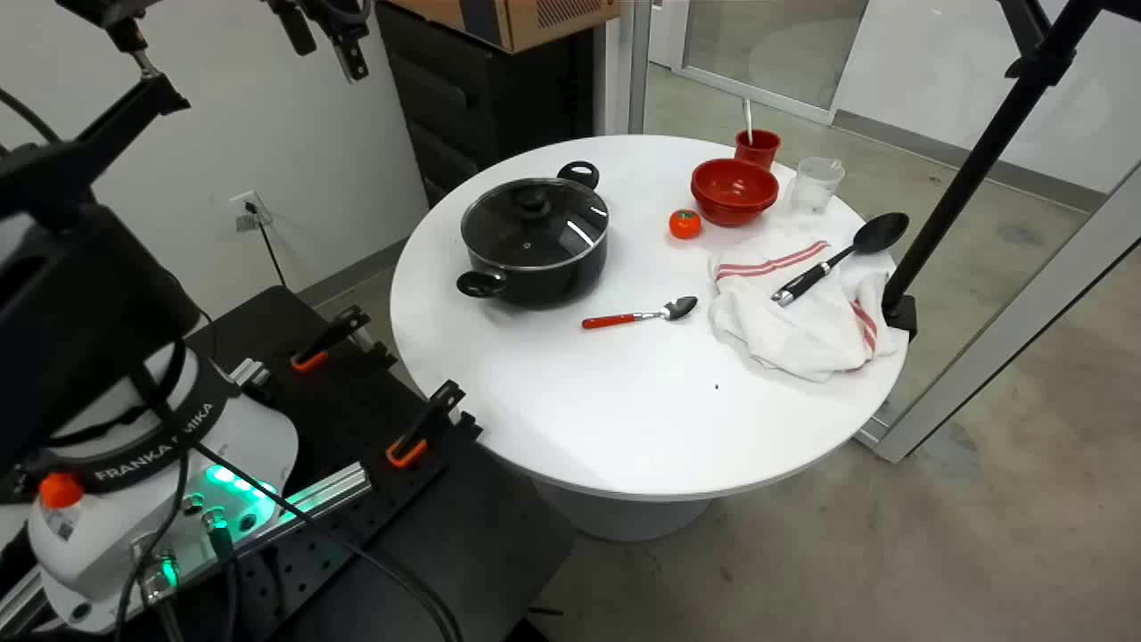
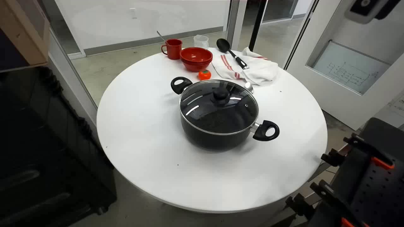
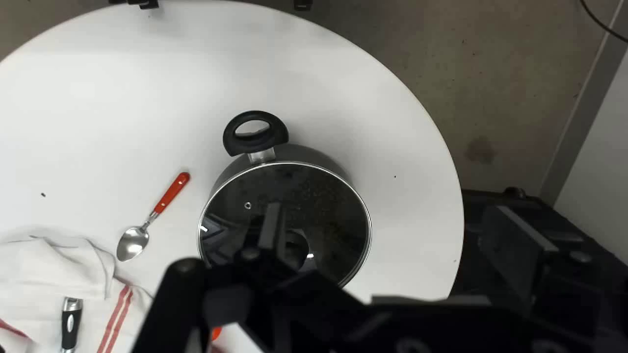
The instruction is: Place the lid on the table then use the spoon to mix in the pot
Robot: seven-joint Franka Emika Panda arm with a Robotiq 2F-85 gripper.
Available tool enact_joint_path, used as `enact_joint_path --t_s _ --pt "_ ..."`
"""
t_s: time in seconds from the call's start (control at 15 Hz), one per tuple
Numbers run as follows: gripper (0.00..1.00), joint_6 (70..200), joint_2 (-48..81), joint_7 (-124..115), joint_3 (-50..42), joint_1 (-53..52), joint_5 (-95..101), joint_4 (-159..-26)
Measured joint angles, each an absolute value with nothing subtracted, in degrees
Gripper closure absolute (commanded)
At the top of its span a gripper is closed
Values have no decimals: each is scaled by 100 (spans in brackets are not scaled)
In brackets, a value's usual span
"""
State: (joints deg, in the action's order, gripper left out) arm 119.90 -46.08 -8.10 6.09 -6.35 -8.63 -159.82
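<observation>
The black pot (image 1: 557, 285) stands on the round white table (image 1: 624, 419); it also shows in an exterior view (image 2: 205, 138) and in the wrist view (image 3: 314, 154). The clear glass lid (image 1: 499, 227) with a metal rim and dark knob lies flat on the pot; it also shows in an exterior view (image 2: 211, 116) and in the wrist view (image 3: 326, 196). The red-handled spoon (image 1: 611, 321) lies on the table beside the pot; it also shows in the wrist view (image 3: 169, 196). My gripper (image 1: 325, 53) is open and empty, well above the table. In the wrist view (image 3: 395, 235) one finger overlaps the lid's knob.
A tomato (image 1: 685, 224), red bowls (image 1: 733, 196), a red mug (image 1: 759, 150) and a clear cup (image 1: 816, 185) stand behind the pot. A black serving spoon (image 1: 878, 234) rests on a striped towel (image 1: 793, 330). A black post (image 1: 972, 169) stands at the table's edge.
</observation>
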Motion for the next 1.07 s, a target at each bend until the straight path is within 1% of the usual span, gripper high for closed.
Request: enact_joint_path --t_s 1.07 --pt "0 11961 -4603 -796 595 -650 -901 -15980"
